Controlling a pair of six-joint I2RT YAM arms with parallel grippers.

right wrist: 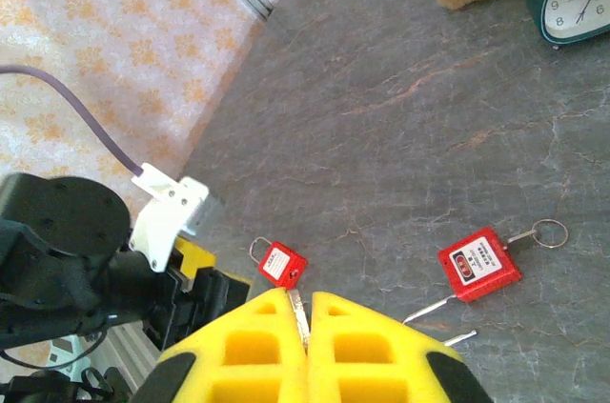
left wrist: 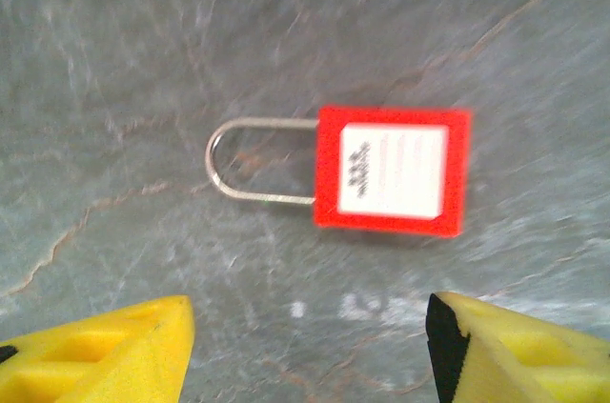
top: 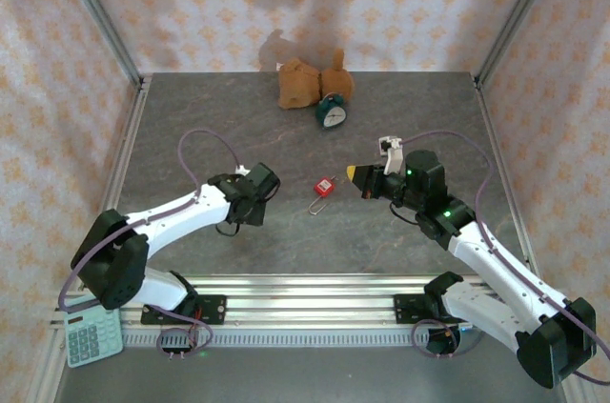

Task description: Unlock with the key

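1. The right pincer is fully shut on the key, a thin metal sliver clamped between the yellow pads. The key's long axis runs along the fingers, and its tip barely clears them.
2. The left pincer is wide open and holds nothing. It hovers above the bench.
3. The first padlock lies flat on the bench just ahead of the left fingertips. Its shackle points left in that wrist view, so its long axis runs roughly parallel to the line from finger to finger.
4. In the right wrist view this padlock lies straight ahead of the key tip but apart from it. Its body end faces the key and its shackle points away. The key and lock are roughly in line, which I judge to be the relation the coming insertion turns on.
5. The left arm is much nearer this lock, so it probably has to steady the lock.
6. The second padlock lies to the right in the right wrist view, with a small ring at one end. It is nearer the right arm.
7. Count: two pincers, one key held, two red padlocks, one clock, one plush toy and one calculator.
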